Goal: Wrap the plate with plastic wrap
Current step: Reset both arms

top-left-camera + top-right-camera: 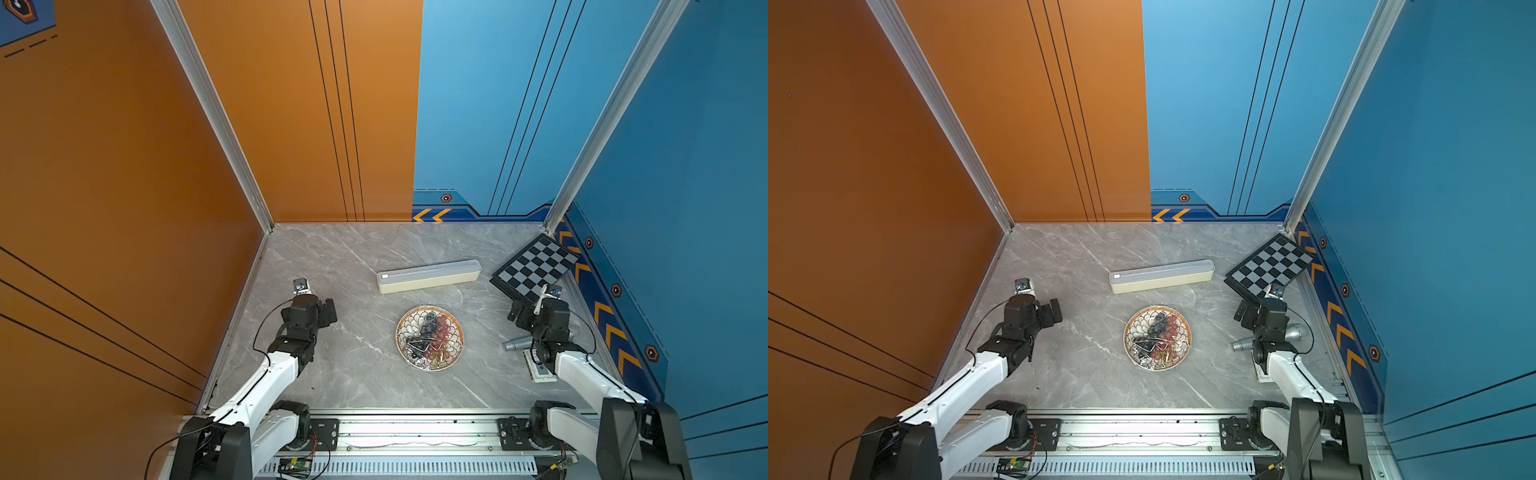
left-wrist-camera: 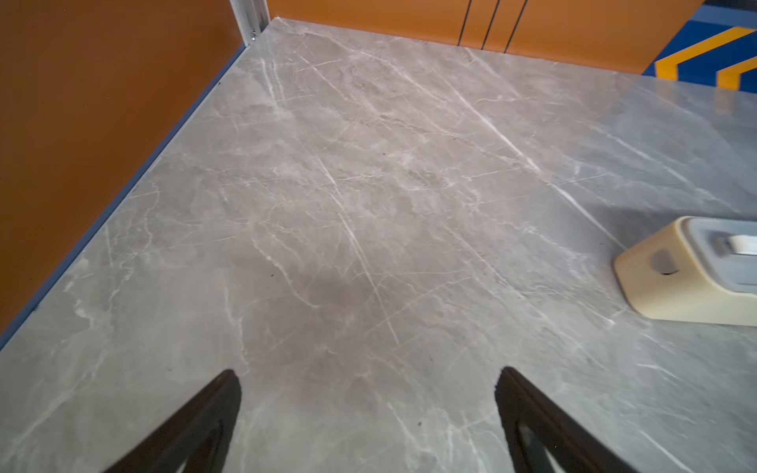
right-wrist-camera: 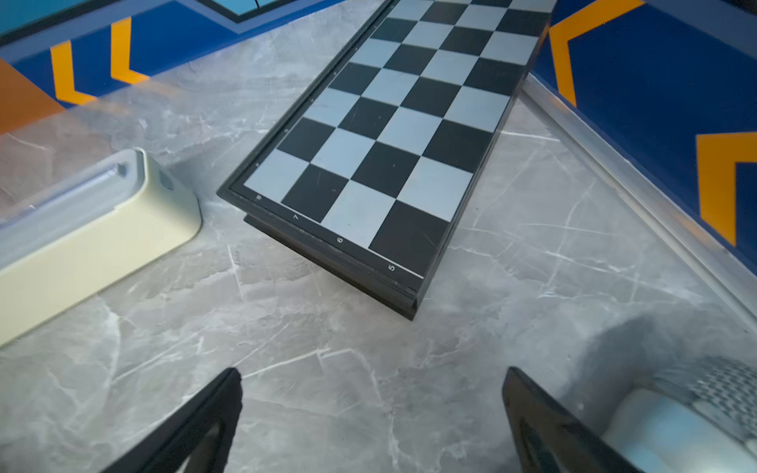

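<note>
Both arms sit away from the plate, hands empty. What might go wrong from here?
1. The film over the plate looks crumpled around the grapes rather than stretched over the rim, so it may come loose.
2. The right hand hovers close to the microphone and the chessboard; a wide swing might knock either.

Bright even light, soft shadows, glare along front rail (image 1: 415,428), wrist-view edges blurred
</note>
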Motion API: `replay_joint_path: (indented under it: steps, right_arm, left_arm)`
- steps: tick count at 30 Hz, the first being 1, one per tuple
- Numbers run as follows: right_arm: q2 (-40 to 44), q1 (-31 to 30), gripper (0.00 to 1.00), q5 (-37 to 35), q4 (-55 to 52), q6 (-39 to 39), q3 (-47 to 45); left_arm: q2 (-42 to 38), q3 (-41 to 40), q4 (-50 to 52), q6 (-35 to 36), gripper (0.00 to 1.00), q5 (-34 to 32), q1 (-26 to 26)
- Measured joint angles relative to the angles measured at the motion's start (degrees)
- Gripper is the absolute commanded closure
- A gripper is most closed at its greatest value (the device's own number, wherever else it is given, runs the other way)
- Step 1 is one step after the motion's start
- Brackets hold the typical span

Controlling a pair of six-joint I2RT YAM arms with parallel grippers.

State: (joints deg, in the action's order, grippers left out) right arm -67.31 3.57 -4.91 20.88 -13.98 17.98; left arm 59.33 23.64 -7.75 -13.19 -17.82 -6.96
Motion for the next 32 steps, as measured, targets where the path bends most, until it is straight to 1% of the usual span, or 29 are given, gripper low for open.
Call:
replay_joint_path:
  steps: [3,5,8,9,13,16,20,26,32]
  right_arm:
    - [-7.3,-2.7,0.0,-1.0,11.3,3.3,-0.7]
    - [-11.2,-3.8,0.0,-1.4,17.0,5.2,-0.3]
    - [-18.5,-4.4,0.0,-1.4,26.5,7.2,0.3]
    - [-20.1,-4.4,0.0,-1.4,27.6,7.5,0.3]
    - [-20.8,-4.3,0.0,-2.6,29.5,7.8,0.9]
    - [-20.8,-5.0,0.0,-4.4,30.8,8.2,1.7]
    - [-20.8,-5.7,0.0,-5.1,31.1,8.7,2.2]
    - [-20.8,-6.6,0.0,-5.9,31.2,9.7,2.2]
    - [-20.8,-6.1,0.0,-5.7,31.2,9.7,2.4]
  left_arm:
    - [2.4,0.0,-5.4,2.7,0.01,0.0,2.1]
    - [4.4,0.0,-9.2,3.9,0.01,0.3,3.0]
    - [8.6,0.0,-15.6,5.9,0.01,0.5,3.3]
    - [10.4,0.0,-17.7,6.6,0.01,0.7,3.4]
    - [17.8,0.0,-25.4,9.5,0.01,1.2,3.4]
    - [23.2,0.0,-30.8,10.8,0.01,1.9,3.5]
    - [29.4,-1.0,-38.1,11.9,0.01,3.4,3.7]
    - [30.2,-2.0,-42.7,12.0,0.01,4.4,4.3]
    - [30.2,-2.0,-44.5,12.2,0.01,4.6,4.3]
